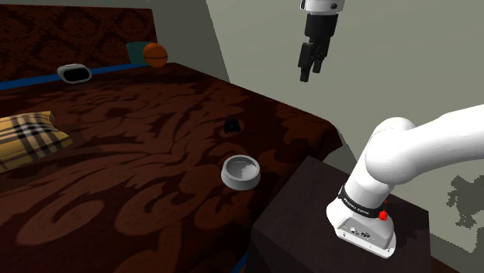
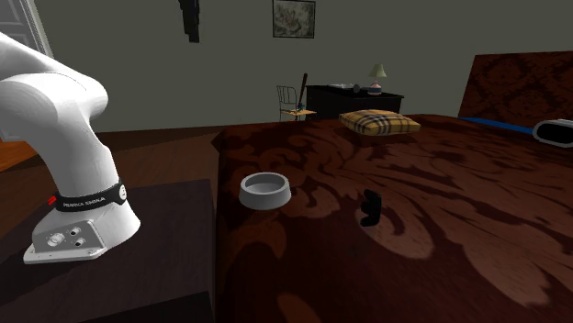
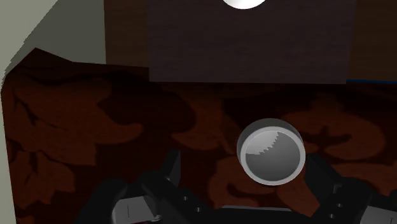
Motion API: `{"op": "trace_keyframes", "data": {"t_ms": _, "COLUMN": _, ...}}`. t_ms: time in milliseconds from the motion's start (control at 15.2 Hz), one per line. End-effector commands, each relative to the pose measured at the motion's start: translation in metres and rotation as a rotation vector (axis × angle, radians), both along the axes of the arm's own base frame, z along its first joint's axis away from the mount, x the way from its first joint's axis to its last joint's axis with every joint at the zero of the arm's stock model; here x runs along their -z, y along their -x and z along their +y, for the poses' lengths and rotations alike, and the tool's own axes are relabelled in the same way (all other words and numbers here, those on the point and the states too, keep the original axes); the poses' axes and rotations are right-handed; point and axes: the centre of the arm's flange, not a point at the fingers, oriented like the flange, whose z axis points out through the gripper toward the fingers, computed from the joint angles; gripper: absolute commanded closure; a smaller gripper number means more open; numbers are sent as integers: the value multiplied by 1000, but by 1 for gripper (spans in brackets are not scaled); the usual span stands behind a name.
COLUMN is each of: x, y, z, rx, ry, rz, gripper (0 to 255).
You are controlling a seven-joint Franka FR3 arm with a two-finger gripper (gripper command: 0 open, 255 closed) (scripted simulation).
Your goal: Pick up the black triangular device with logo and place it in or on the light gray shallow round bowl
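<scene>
While the gripper [image 1: 310, 70] hangs high over the edge of the bed [image 1: 116, 178], its two fingers apart and holding nothing, we find the black device [image 2: 370, 208] on the dark patterned bed, near the light gray bowl [image 2: 264, 200] but not touching it. In the shoulder view it lies just beyond the bowl, and in the second exterior view it is on the bowl's right. It seems to stand on a narrow edge, and we cannot make out its logo or its exact outline. We judge it to be small, stiff and light, probably with a smooth hard shell that can slip between the fingers. Because the bed under it is likely soft, a push from above may tip it or press it down. We would therefore take it across its two flat faces, near the middle, and close gently but fully. The bowl is shallow, so a low release should be enough.
</scene>
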Motion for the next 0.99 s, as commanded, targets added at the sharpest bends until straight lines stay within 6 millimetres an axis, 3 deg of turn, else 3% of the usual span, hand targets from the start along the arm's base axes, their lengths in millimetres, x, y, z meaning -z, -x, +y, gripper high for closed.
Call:
{"op": "trace_keyframes", "data": {"t_ms": 0, "x": 0, "y": 0, "z": 0, "rx": 0, "ry": 0, "rz": 0, "gripper": 0}}
{"op": "trace_keyframes", "data": {"t_ms": 924, "x": 121, "y": -111, "z": -74, "rx": -214, "ry": -18, "rz": -40, "gripper": 0}}
